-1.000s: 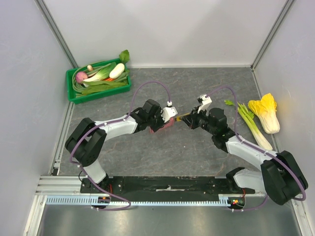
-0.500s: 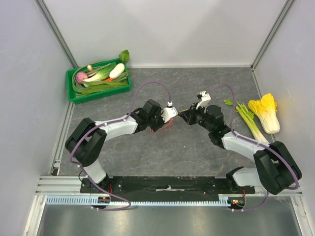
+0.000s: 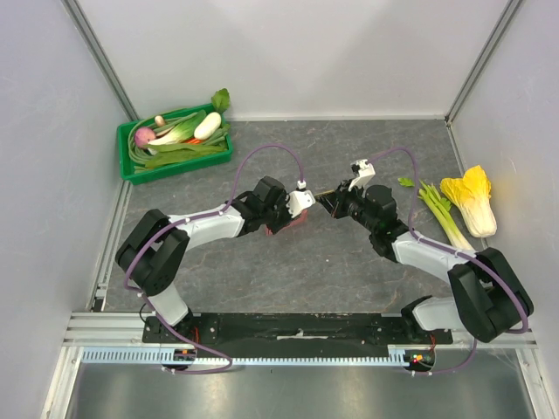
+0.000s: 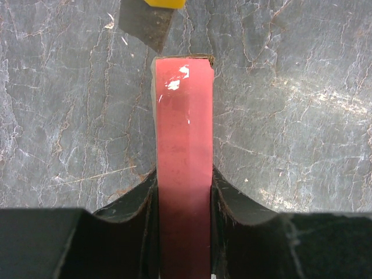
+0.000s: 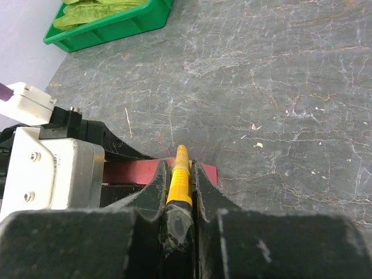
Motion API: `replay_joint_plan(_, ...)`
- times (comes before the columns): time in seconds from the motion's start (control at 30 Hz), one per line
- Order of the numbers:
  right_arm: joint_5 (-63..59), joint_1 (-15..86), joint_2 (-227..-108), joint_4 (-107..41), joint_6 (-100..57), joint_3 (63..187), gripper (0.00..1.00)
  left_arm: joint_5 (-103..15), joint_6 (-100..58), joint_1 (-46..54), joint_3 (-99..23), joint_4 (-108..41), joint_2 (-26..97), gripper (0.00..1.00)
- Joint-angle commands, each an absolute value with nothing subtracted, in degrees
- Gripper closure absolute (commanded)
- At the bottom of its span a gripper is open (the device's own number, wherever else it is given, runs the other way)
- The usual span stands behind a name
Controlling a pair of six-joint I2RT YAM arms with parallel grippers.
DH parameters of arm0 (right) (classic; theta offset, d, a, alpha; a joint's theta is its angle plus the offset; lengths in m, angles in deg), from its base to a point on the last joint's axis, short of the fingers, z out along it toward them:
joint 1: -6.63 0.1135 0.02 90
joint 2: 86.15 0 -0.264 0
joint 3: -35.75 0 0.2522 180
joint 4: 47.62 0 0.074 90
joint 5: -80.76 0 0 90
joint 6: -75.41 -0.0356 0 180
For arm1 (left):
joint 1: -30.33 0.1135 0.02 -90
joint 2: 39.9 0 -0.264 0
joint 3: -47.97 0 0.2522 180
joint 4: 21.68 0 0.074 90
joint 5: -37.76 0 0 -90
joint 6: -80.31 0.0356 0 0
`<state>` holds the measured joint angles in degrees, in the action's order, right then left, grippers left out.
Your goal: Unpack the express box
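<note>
Since the express box (image 4: 183,145) is thin cardboard, I judge it light, fairly stiff but crushable, and best held across its narrow width. The left gripper (image 4: 183,177) clamps it so at mid-table (image 3: 349,262). The right gripper (image 5: 179,168) pinches a yellow tool (image 5: 178,180), whose tip is near the box's far end. Count: one box, one tool.

Green vegetable crate (image 3: 179,165), cabbage (image 3: 472,199), celery (image 3: 450,225)

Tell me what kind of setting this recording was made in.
Probably an enclosed lab test cell, not a kitchen: plain white panel walls on metal frame posts, a grey stone-look table, and staged vegetables in a green crate.
</note>
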<state>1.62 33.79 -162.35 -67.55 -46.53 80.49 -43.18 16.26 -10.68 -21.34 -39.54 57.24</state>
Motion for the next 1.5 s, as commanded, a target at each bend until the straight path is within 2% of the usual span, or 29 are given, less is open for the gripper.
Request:
replay_joint_plan(0.0, 1.7, 33.6, -163.7, -70.5, -46.7, 83.1, 1.00, -43.9, 18.4, -11.1, -20.9, -40.6, 58.3, 0.79)
replay_joint_plan(0.63, 6.3, 33.7, -165.0, -70.0, -47.1, 81.5, 1.00, -44.5, 18.0, -11.0, -20.8, -40.2, 58.3, 0.79)
replay_joint_plan(1.47, 10.7, 33.5, -158.0, -57.1, -42.9, 79.0, 1.00, -46.4, 16.1, -10.8, -22.2, -40.7, 59.6, 0.83)
